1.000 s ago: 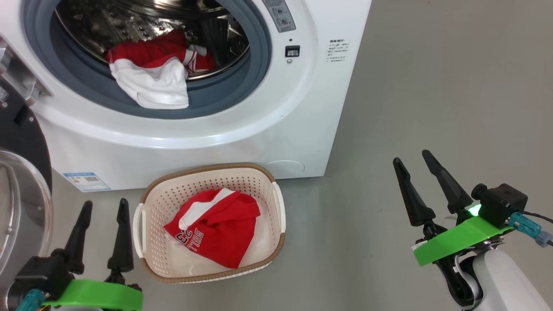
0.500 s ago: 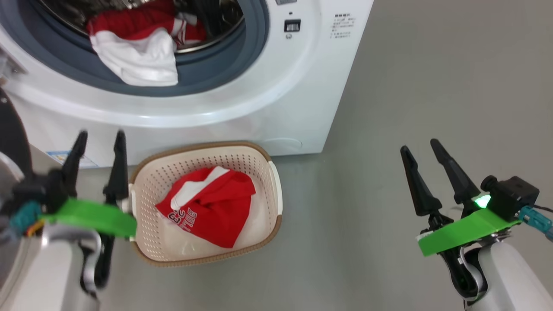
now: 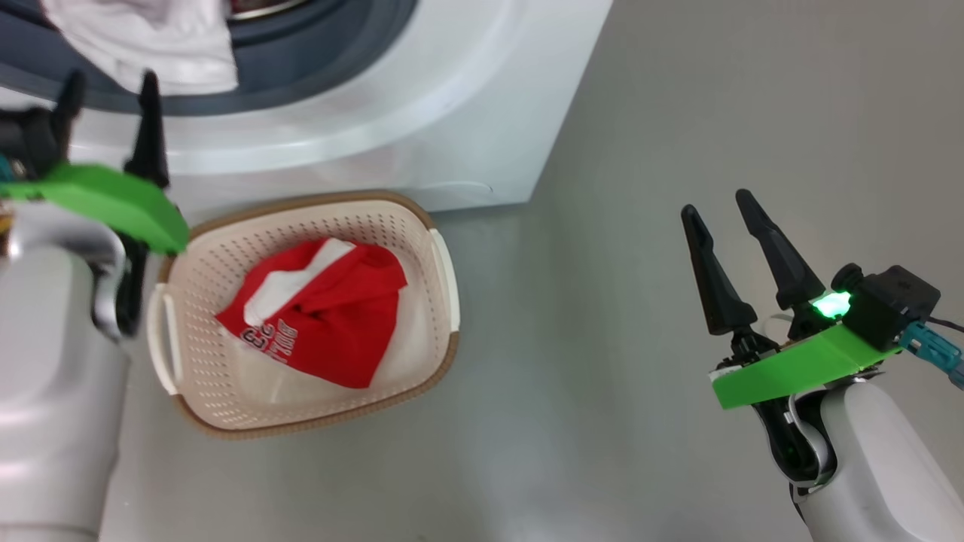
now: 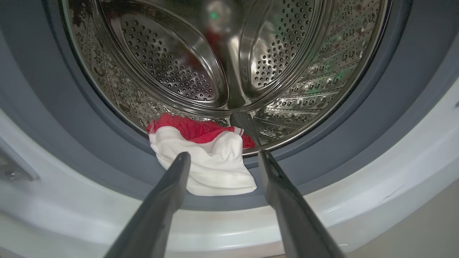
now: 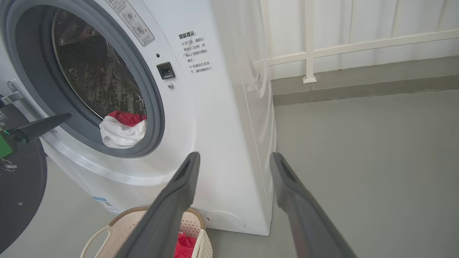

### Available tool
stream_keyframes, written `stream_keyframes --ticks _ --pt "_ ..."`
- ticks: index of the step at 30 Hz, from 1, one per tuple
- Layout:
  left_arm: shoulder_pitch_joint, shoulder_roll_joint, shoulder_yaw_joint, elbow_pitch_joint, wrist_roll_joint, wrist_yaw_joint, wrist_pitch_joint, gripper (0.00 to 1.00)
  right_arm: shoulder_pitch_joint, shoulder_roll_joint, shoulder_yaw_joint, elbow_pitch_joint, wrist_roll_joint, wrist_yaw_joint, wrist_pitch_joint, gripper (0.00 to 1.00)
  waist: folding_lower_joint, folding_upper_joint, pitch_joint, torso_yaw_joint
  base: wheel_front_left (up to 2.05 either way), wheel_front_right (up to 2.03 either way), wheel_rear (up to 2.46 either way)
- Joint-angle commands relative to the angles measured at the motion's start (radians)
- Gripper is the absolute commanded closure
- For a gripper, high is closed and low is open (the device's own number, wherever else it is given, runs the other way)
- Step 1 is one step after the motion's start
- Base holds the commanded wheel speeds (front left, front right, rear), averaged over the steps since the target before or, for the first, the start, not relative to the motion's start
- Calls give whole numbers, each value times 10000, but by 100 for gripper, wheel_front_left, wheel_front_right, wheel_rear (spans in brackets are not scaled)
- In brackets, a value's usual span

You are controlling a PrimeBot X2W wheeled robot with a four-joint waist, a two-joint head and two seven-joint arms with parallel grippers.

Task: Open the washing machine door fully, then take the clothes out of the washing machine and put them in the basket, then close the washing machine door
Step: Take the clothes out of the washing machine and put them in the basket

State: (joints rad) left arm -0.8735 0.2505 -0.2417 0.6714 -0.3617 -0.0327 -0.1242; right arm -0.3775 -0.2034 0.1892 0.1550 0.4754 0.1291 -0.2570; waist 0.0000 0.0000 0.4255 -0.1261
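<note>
The washing machine door (image 5: 19, 200) stood swung open at far left, its dark inner side showing. The left gripper (image 4: 224, 154), fingers spread and empty, pointed into the mouth of the washing machine (image 3: 422, 113), short of a white-and-red garment (image 4: 211, 172) that draped from the perforated steel drum (image 4: 172, 71) over the grey gasket (image 4: 412, 89). On the grey floor (image 3: 602, 376), close against the machine's front, sat the basket (image 3: 197, 316), with a red jersey (image 3: 331, 324) bearing white lettering crumpled inside. Well to the right, the right gripper (image 3: 717, 205) hung above bare floor, fingers apart, holding nothing.
</note>
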Motion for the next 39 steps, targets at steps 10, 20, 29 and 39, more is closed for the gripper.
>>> stream_keyframes --ticks 10,20,29,39 --pt "-2696 792 -223 2046 763 146 396 0 -387 259 407 -371 -132 16 -48 0 0 0 1267 -920 0 0 0" --pt "-4581 1059 -541 3740 1104 251 849 0 -648 541 503 -502 -142 16 -48 0 0 0 2041 -1414 0 0 0" --pt "-5581 1076 -891 4885 1355 455 1289 0 -736 710 548 -508 -152 16 -48 0 0 0 2338 -1623 0 0 0" --pt "-5874 1038 -1132 5649 1440 777 1887 47 -718 767 483 -481 -165 16 -48 0 0 0 2386 -1679 0 0 0"
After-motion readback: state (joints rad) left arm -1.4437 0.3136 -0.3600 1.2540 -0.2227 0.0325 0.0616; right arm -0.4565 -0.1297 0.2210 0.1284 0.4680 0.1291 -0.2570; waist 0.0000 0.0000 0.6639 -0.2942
